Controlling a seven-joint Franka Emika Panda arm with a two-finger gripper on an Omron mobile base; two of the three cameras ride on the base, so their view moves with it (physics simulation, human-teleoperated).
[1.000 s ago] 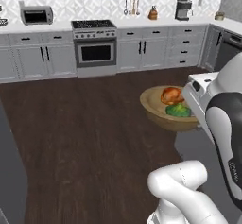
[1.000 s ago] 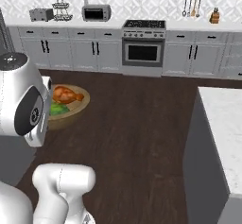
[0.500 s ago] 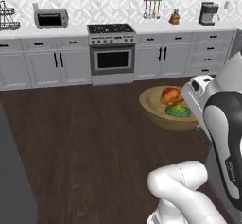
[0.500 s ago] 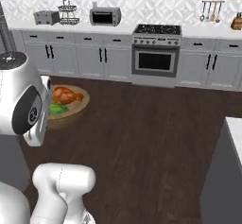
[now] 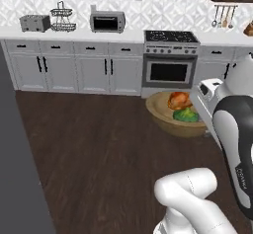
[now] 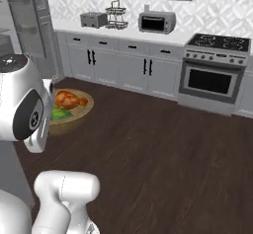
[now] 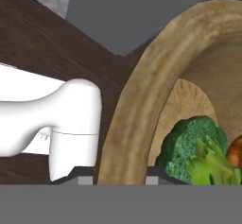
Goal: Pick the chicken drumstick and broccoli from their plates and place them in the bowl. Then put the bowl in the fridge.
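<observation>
From the left base camera, the bowl (image 5: 177, 115) hangs in mid-air above the dark wood floor (image 5: 94, 144), in front of the oven (image 5: 169, 70). The chicken drumstick (image 5: 179, 100) lies inside it, its long axis running roughly left to right across the picture, though I cannot make out which end is the bone end. The broccoli (image 5: 186, 114) sits just beside it, nearer the camera. The bowl's right side is hidden behind the white arm (image 5: 236, 129), and so is the claw itself.

From the right base camera, the bowl (image 6: 74, 114) shows at the left, its left side cut off by the arm's big joint. The drumstick (image 6: 69, 99) lies across it with the fat end to the left (the taper points right), broccoli (image 6: 60, 113) touching below.

The hand camera looks along the bowl's rim (image 7: 137, 109), which rises between the gripper's fingertips (image 7: 118, 180); the jaws are pinched together on that rim. The broccoli (image 7: 194, 147) rests inside, and just a sliver of drumstick (image 7: 235, 153) is visible at the right edge.
</observation>
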